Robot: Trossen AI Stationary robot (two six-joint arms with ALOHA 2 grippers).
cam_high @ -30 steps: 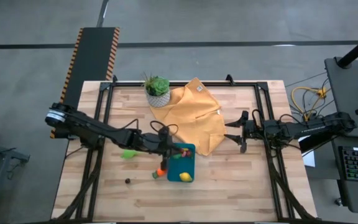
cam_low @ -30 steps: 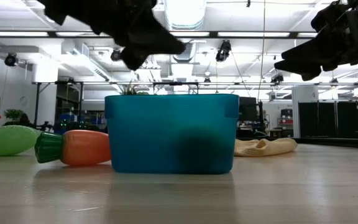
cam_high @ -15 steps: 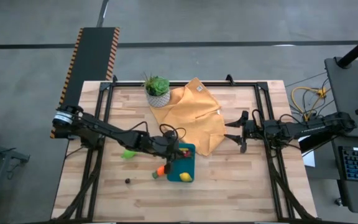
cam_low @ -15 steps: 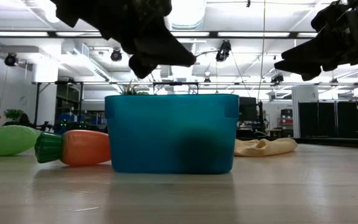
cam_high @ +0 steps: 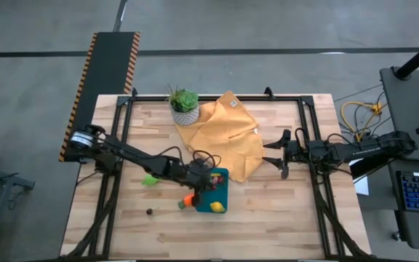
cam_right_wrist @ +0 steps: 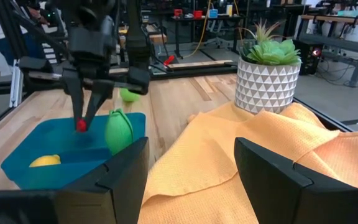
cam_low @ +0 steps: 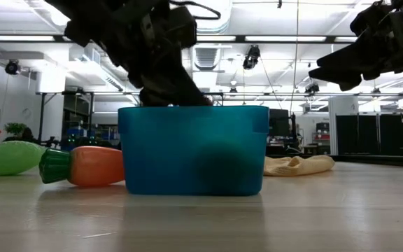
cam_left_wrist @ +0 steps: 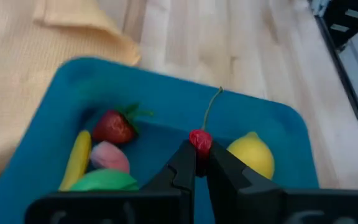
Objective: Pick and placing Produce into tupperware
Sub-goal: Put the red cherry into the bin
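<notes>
The teal tupperware stands on the wooden table in front of the mustard cloth; its rim fills the left wrist view. Inside lie a strawberry, a yellow piece, a pink piece, a green piece and a lemon. My left gripper reaches down into the container, shut on a small red cherry. An orange carrot, a lime-green piece and a small dark piece lie on the table left of the container. My right gripper hovers open over the table's right half. My left gripper pinches the cherry's red ball between its two fingertips, coming from above and pointing down into the container. The cherry is lifted clear of the container floor, and its thin stem sticks out past the fingertips.
A mustard-yellow cloth lies spread behind the container, with a potted plant at its far left corner. Bare wood shows along the table's near edge and right of the container.
My left gripper, still shut on the cherry, has moved down from above the container, so that its fingertips now dip below the rim. The right arm has kept still.
</notes>
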